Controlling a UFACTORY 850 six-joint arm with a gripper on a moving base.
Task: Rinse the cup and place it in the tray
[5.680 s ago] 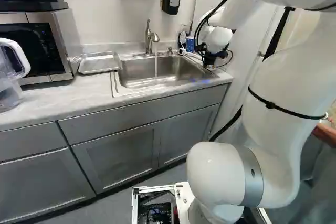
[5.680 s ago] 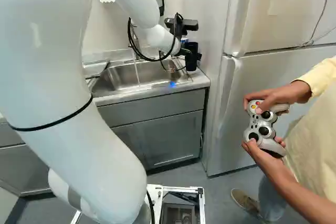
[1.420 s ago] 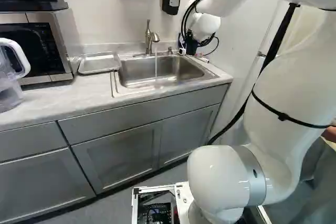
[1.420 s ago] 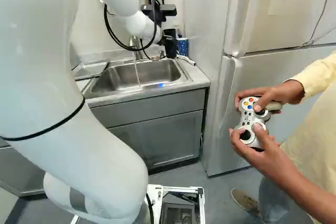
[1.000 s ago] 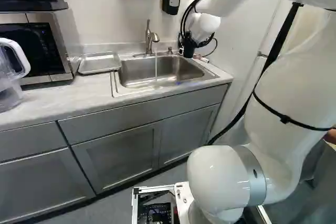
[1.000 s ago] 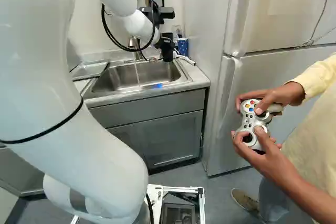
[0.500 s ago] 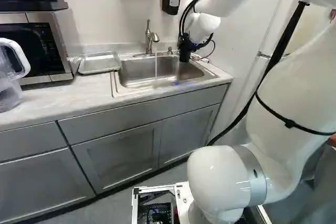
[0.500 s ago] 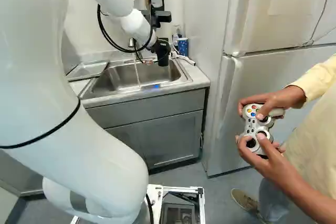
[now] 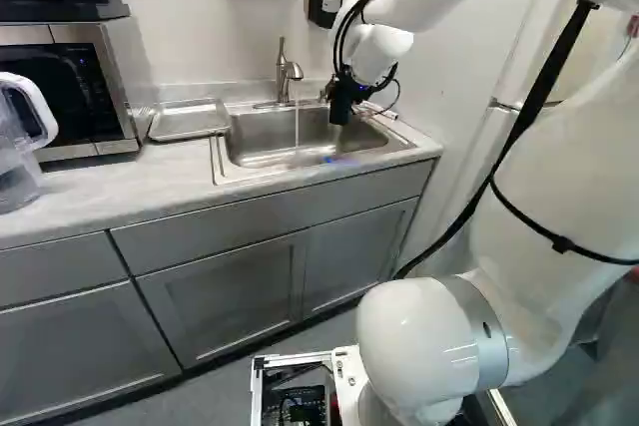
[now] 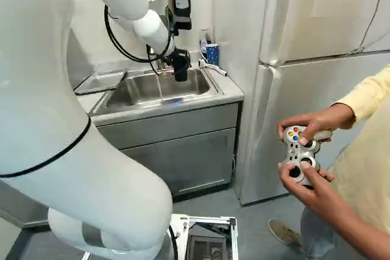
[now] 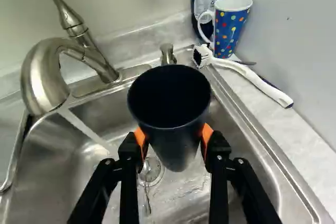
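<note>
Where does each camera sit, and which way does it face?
Left base view: base, behind-left of the arm, facing ahead and down at the sink; arm at right.
Right base view: base, behind-right, same facing; arm at left, person's hands at right.
Wrist view: on the wrist, looking along the gripper, fingers gripping the black cup.
Base views share arm, sink, faucet and tray.

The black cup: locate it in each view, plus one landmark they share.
Left base view: black cup over the sink, right of the faucet.
Right base view: black cup over the sink, left of the spotted mug.
Wrist view: black cup between the orange pads of the gripper.
Shared landmark: sink.
</note>
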